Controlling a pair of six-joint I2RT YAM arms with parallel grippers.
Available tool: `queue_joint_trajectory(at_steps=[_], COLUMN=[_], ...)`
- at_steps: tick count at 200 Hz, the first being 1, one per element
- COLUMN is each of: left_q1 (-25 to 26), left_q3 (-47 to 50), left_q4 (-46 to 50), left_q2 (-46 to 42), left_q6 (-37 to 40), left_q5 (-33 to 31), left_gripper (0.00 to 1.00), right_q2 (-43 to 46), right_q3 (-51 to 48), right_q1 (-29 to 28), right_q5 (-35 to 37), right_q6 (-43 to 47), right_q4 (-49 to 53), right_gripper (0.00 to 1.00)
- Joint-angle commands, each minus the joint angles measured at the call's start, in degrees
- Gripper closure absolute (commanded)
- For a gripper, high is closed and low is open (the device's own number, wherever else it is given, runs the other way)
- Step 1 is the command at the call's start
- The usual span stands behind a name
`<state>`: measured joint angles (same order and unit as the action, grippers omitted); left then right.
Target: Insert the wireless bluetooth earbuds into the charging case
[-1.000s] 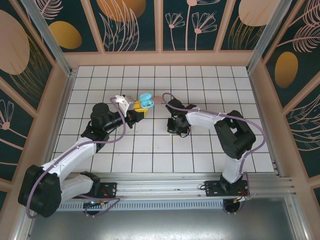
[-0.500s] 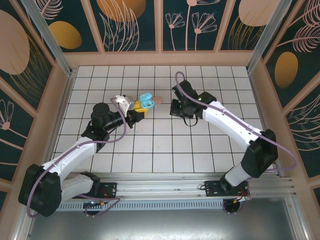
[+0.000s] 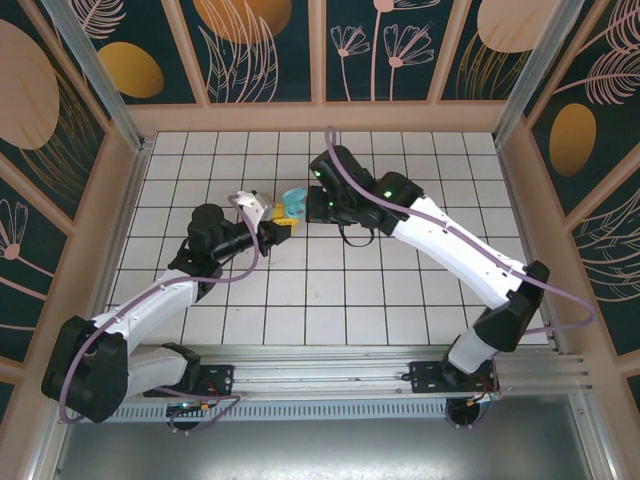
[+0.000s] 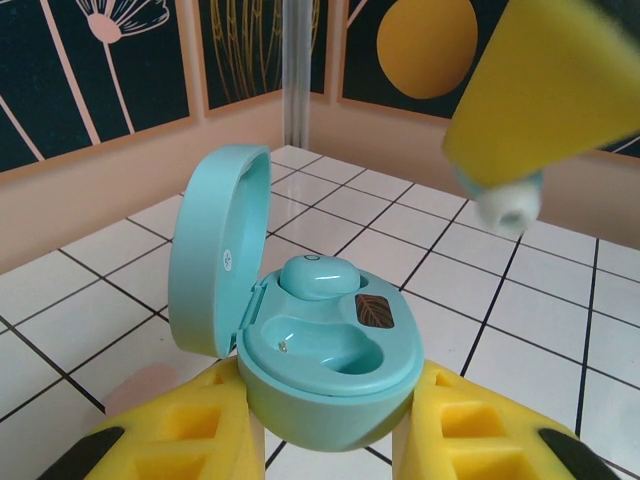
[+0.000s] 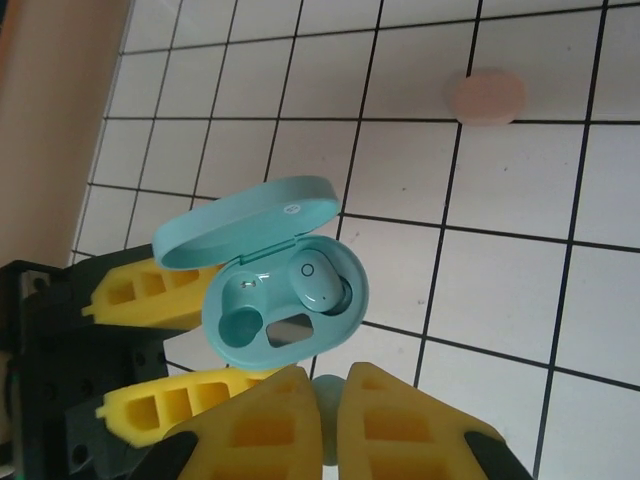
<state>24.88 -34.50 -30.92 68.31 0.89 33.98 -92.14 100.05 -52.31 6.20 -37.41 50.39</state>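
My left gripper [image 4: 330, 445] is shut on the teal charging case [image 4: 330, 345], its yellow fingers [image 5: 140, 290] at the case's two sides. The lid [image 4: 215, 250] stands open. One teal earbud [image 4: 318, 275] sits in its socket, and the socket beside it [image 5: 238, 325] is bare. My right gripper [image 5: 328, 400] is shut on a second teal earbud [image 5: 328, 392], held just off the case's rim. In the left wrist view that earbud [image 4: 505, 205] hangs above and to the right of the case. From above, the case [image 3: 293, 205] lies between the two grippers.
A pale pink oval patch lies on the white tiled floor [image 3: 400, 290] a tile or so beyond the case. Wooden walls [image 3: 330, 118] frame the floor. My right arm [image 3: 450, 235] stretches diagonally across the middle.
My right arm has swung from the middle of the floor up and left to the case, carrying the teal earbud. The left gripper has kept hold of the open case, shifting only slightly.
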Motion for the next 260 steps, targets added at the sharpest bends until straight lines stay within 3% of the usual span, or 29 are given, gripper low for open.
queue_joint_trajectory(at_steps=[1,60,173,218,260], left_q1=[0.34,0.42,0.43,0.43,0.43], left_q3=[-1.2,-0.73,-0.48,-0.42,-0.39], left_q4=[-1.96,-1.6,-1.43,-1.34,-1.25], left_q2=[-0.46,-0.9,-1.26,-1.52,-1.69], left_q6=[1.51,1.74,1.54,1.38,1.24], left_q5=[0.51,0.3,0.4,0.43,0.54], left_gripper=[0.81,0.81,0.81,0.81,0.81], right_q2=[-2.5,-7.14,-10.62,-11.13,-11.48], right_q3=[3.01,9.62,11.13,10.98,11.22], right_q1=[-0.51,-0.86,-1.43,-1.48,-1.47], right_q5=[0.93,-0.59,-2.49,-2.07,-1.89], right_q6=[1.74,3.2,4.27,4.45,4.54], right_q4=[2.61,4.4,5.18,5.62,5.51], right_gripper=[0.95,0.95,0.94,0.89,0.77])
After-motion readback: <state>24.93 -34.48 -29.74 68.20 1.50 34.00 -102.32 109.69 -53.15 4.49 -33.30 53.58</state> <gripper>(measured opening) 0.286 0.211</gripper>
